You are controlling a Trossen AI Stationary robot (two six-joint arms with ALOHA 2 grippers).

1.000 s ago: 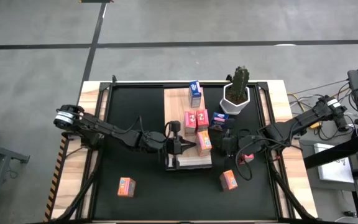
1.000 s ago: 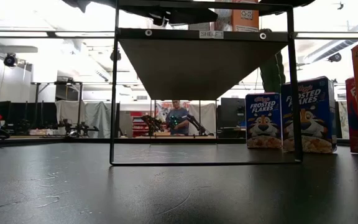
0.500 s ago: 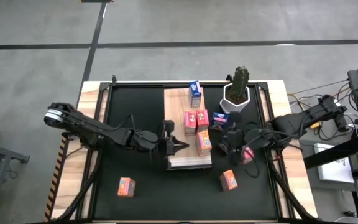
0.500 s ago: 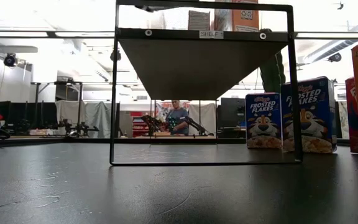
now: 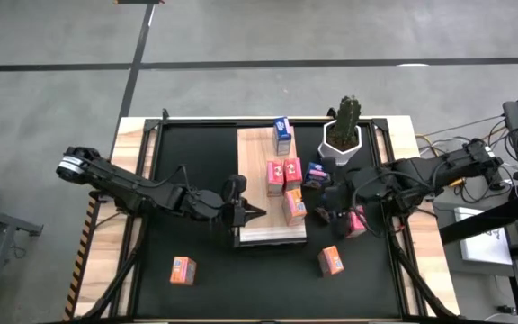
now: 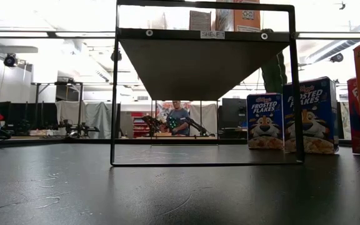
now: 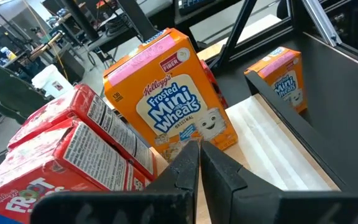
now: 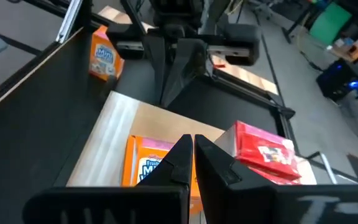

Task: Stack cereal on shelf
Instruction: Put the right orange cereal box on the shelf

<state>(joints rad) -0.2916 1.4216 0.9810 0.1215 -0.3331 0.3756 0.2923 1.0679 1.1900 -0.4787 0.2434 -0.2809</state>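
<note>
The shelf (image 5: 252, 162) is a light wood board on a black frame over the mat. On it stand a blue cereal box (image 5: 282, 135), two pink-red boxes (image 5: 284, 174) and an orange box (image 5: 295, 206), also seen as the orange box (image 7: 173, 102). My left gripper (image 5: 259, 213) hovers shut just left of the orange box, holding nothing. My right gripper (image 5: 324, 213) hovers shut just past the shelf's right edge, also holding nothing. In the wrist views the left gripper (image 7: 199, 152) and the right gripper (image 8: 191, 149) each show shut fingertips.
Orange boxes stand on the black mat at the near left (image 5: 182, 269) and near right (image 5: 331, 260). A pink box (image 5: 356, 221) and a blue box (image 5: 317, 173) lie by the right arm. A potted cactus (image 5: 343, 126) stands at the far right.
My left gripper has drawn back from the orange box toward the table's left edge and risen a little, staying shut. My right gripper has stayed about where it was, also shut. The boxes on the shelf have kept their places.
</note>
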